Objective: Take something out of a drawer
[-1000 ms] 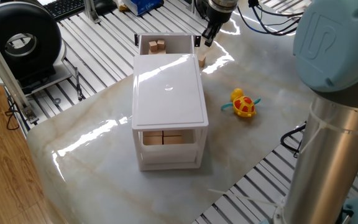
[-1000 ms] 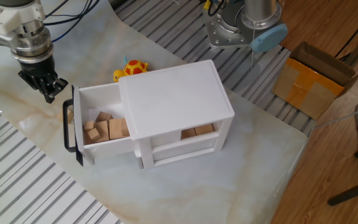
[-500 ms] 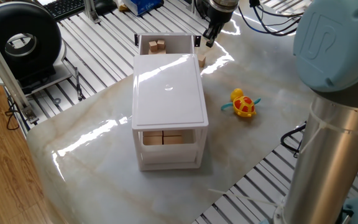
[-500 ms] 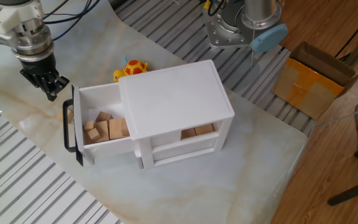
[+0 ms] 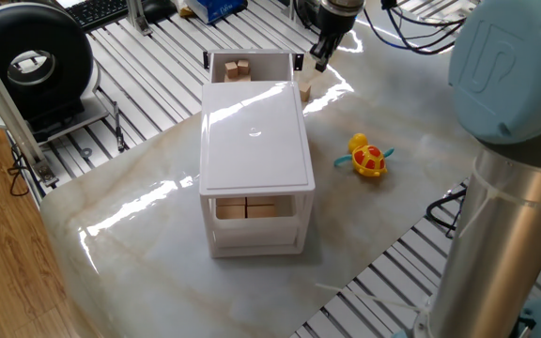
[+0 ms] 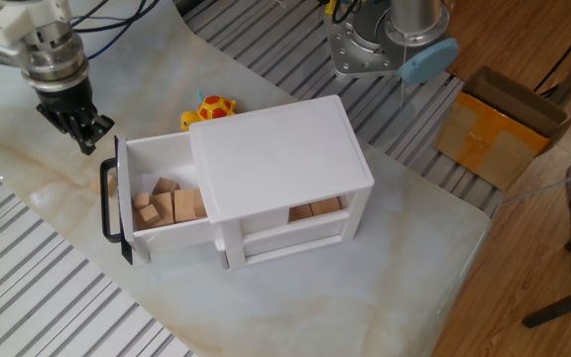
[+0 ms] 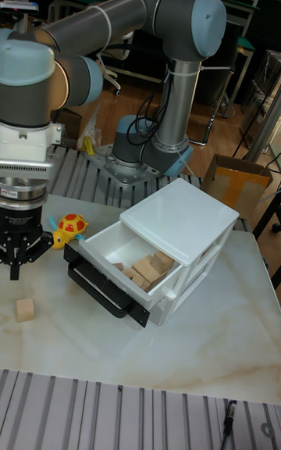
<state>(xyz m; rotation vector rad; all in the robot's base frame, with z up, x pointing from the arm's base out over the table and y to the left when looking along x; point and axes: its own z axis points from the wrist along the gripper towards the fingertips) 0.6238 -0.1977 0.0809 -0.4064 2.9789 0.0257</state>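
The white drawer (image 6: 145,178) of the small cabinet (image 5: 256,141) stands pulled out, with several pale wooden cubes (image 6: 162,203) inside; they also show in the tall view as cubes (image 7: 146,269) in the drawer (image 7: 101,251). One more wooden cube (image 7: 25,309) lies alone on the marble table, to the side of the drawer front; it is the cube (image 5: 304,92) beside the cabinet. My gripper (image 7: 26,266) hangs straight above that cube, closed and holding nothing. It shows above the drawer's corner as the gripper (image 5: 318,62) and as the gripper (image 6: 91,139).
A yellow-and-red toy (image 5: 368,158) lies on the marble beside the cabinet. Wooden blocks (image 5: 247,208) fill a lower drawer. The arm's base (image 6: 385,45) stands behind the cabinet, a cardboard box (image 6: 504,124) lies on the floor beyond, and a black round device (image 5: 31,66) sits off the table.
The closed gripper has risen a little and drifted slightly away from the lone cube on the table. Nothing else has moved.
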